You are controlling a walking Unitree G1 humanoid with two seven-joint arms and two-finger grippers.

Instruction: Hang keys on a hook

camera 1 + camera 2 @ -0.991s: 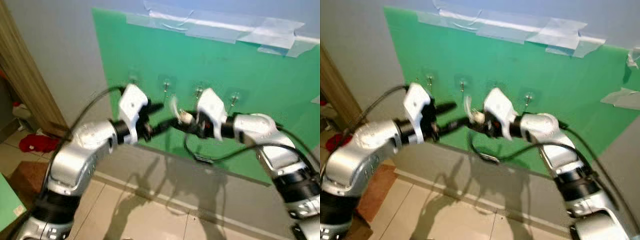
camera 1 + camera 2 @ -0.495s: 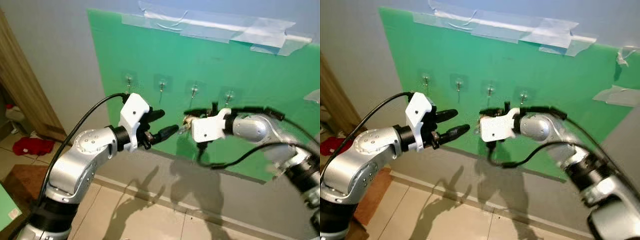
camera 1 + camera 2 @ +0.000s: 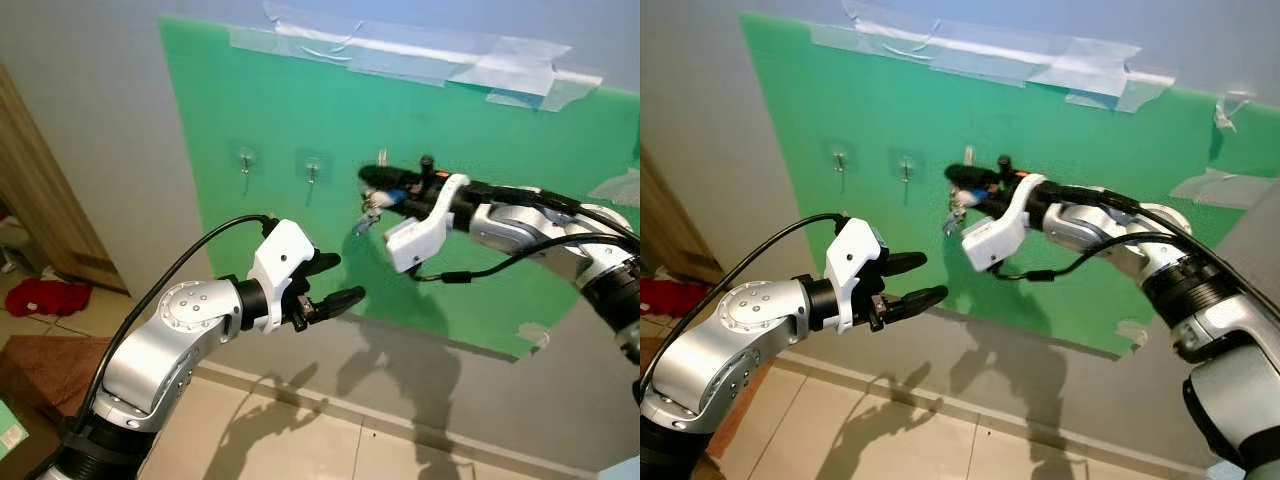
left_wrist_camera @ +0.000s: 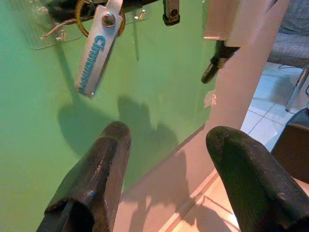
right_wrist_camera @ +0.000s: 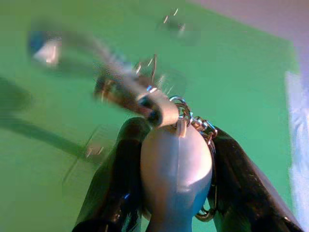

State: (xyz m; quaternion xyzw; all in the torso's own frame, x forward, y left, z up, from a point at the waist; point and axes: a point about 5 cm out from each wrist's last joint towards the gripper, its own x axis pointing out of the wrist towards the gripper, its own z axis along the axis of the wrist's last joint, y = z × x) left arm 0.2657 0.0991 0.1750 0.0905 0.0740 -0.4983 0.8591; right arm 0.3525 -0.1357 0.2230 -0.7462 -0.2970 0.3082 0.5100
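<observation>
A green board [image 3: 240, 90] on the wall carries a row of small clear hooks; two of them [image 3: 245, 160] [image 3: 312, 168] stand free to the left. My right gripper [image 3: 372, 186] is up against the board just right of those hooks, shut on the keys [image 5: 176, 169]. A keyring [image 5: 194, 119] and a blurred key stick out past its fingers [image 5: 116, 183]. A white tag with blue lettering [image 4: 94, 53] dangles below it. Lower and to the left, my left gripper [image 3: 338, 280] stands open with nothing between its fingers [image 4: 99, 179].
Clear tape [image 3: 420, 50] holds the board's top edge to the grey wall. A wooden door frame [image 3: 40, 190] stands at the left, with a red cloth [image 3: 45, 296] and a brown mat [image 3: 40, 360] on the tiled floor. A black cable [image 3: 470, 275] hangs under my right arm.
A second ago both grippers met at the keys. The right gripper has since risen to the hook row with the keys; the left has dropped away, open. The camera has shifted.
</observation>
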